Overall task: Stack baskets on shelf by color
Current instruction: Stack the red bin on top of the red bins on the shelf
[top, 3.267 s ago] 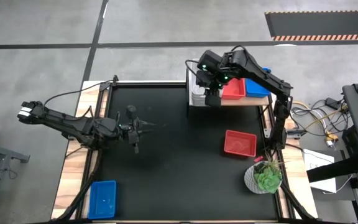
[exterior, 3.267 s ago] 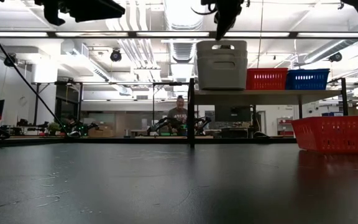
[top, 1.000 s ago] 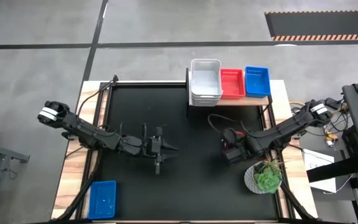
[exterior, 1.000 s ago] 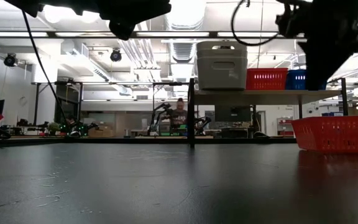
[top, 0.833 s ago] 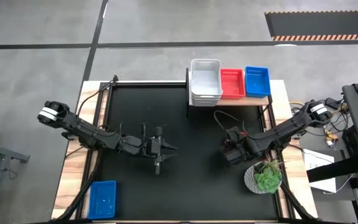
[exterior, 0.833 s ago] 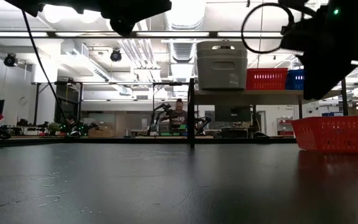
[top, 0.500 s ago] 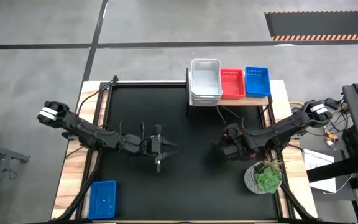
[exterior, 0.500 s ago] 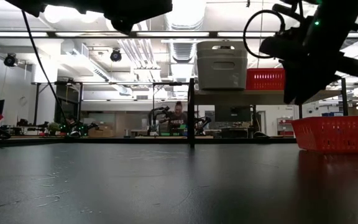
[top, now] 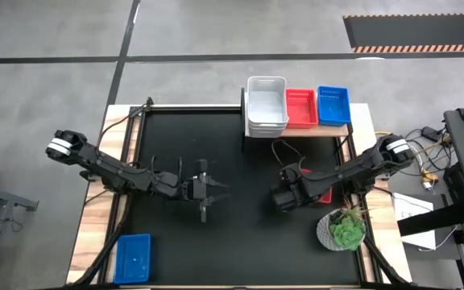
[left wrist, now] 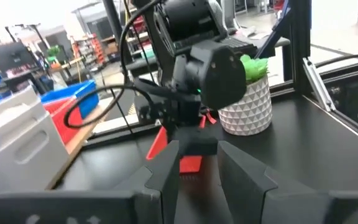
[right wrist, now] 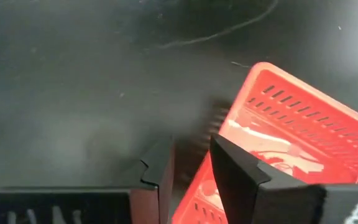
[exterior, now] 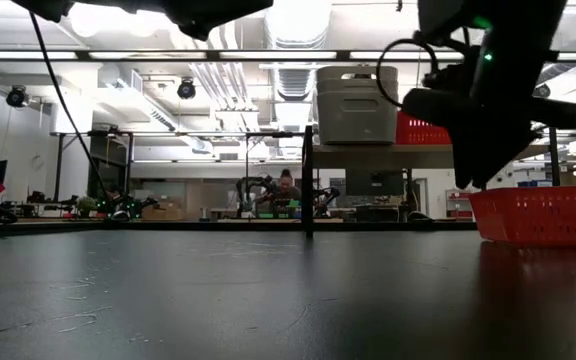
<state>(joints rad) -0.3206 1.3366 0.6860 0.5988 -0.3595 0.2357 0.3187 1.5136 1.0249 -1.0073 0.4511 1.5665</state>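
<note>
Right gripper (right wrist: 191,165) over red basket (right wrist: 278,155) edge, jaws parted, no legible writing

From above I see a grey concrete floor (top: 192,32) crossed by dark lines, with a hazard-striped mat (top: 416,32) in the far corner. Cables (top: 416,149) trail off one side of the table (top: 232,242). Across the table, the room is a workshop: white ducts (exterior: 218,80) and strip lights (exterior: 148,55) overhead (quite bright), benches (exterior: 118,212) behind, and a person (exterior: 286,185) seated there.
</note>
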